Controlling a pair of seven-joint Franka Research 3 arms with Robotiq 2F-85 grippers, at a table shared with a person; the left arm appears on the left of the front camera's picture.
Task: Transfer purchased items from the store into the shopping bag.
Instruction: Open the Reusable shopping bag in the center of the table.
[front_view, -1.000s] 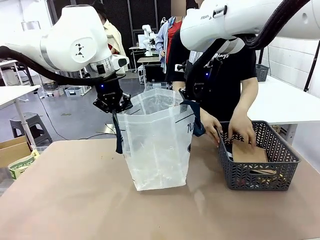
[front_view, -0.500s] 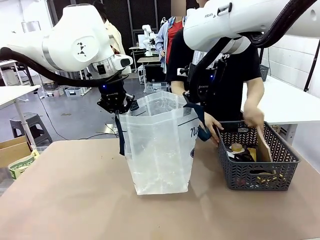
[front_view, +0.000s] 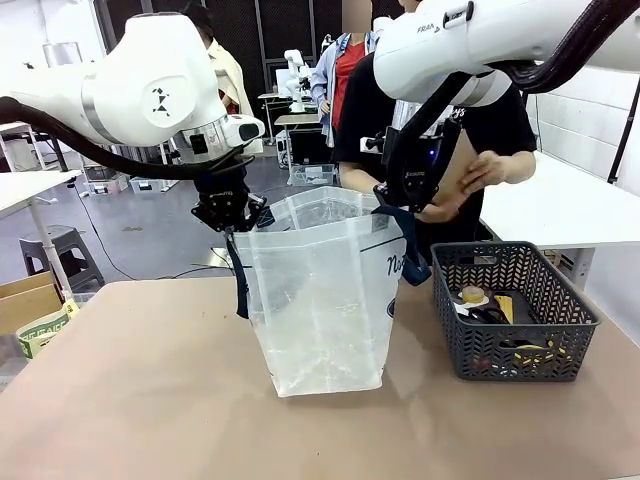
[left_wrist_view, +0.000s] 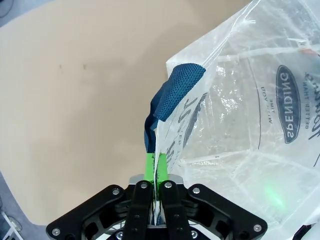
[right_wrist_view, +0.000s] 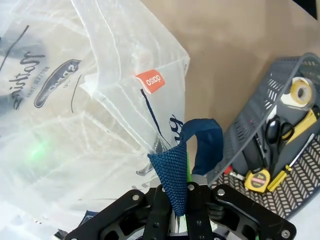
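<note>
Flat packet — now outside lattice basket

A tan table with a smooth, matte top runs across the whole near part of the front view. Two things stand on it. A see-through whitish shopping bag with dark lettering rests its bottom near the middle, upright and open at the top. To its right, close but apart, a dark grey lattice-sided basket sits flat on the tabletop.
</note>
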